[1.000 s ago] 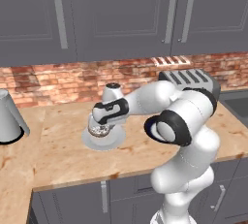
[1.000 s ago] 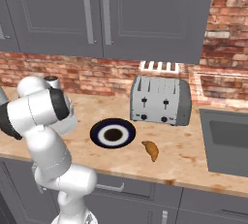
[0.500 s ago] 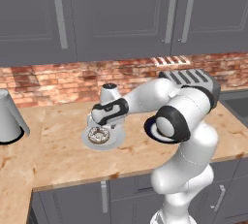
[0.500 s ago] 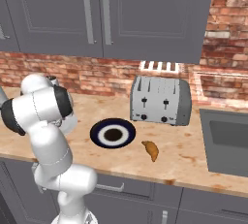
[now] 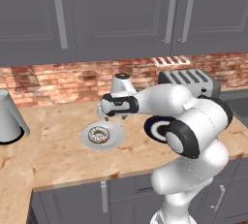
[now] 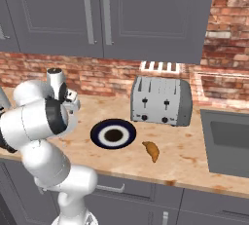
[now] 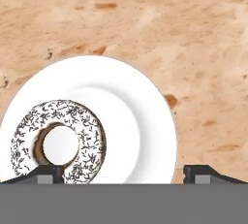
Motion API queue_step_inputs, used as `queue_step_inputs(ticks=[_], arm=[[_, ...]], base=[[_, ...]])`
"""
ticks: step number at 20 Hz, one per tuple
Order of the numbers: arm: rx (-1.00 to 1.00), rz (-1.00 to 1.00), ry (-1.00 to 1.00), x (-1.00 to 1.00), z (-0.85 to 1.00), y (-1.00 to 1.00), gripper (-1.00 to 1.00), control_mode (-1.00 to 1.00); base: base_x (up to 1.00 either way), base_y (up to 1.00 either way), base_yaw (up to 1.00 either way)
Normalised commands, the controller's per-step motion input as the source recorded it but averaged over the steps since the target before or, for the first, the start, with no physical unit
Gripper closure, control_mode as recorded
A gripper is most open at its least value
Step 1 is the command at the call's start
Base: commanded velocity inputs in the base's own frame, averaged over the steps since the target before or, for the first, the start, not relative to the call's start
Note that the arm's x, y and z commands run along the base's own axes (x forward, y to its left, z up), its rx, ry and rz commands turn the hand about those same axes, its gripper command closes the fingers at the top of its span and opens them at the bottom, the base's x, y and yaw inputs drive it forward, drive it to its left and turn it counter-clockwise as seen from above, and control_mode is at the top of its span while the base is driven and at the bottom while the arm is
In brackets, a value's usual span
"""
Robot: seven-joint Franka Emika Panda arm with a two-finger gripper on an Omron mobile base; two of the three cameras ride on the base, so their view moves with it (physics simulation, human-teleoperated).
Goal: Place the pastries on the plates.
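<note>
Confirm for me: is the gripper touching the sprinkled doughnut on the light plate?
Apart. In the left base view the gripper hangs above the doughnut with bare light grey plate showing between them; the doughnut rests on that plate.

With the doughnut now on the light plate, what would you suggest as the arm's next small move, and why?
Probably lift clear and swing toward the croissant: the doughnut lies on the grey plate, the gripper is open above it, and the navy plate is empty.
</note>
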Motion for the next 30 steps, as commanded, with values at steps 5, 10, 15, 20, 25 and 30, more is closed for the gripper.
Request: queue_step_inputs(ticks=[5,10,15,20,25,30], arm=[[0.00,-0.04,-0.15,-0.70,0.50,-1.00,-1.00,-1.00],[-0.04,-0.02,-0.05,-0.72,0.25,-1.00,-1.00,-1.00],[-0.05,0.00,-0.05,-0.90,0.09,-1.00,-1.00,-1.00],[-0.03,0.00,-0.02,-0.88,0.06,-1.00,-1.00,-1.00],[-0.08,0.00,-0.01,-0.63,0.28,-1.00,-1.00,-1.00],[-0.11,0.00,-0.04,-0.31,0.22,-1.00,-1.00,-1.00]], base=[[0.00,0.00,0.00],[0.00,0.00,0.00],[0.00,0.00,0.00],[0.00,0.00,0.00],[0.00,0.00,0.00],[0.00,0.00,0.00]])
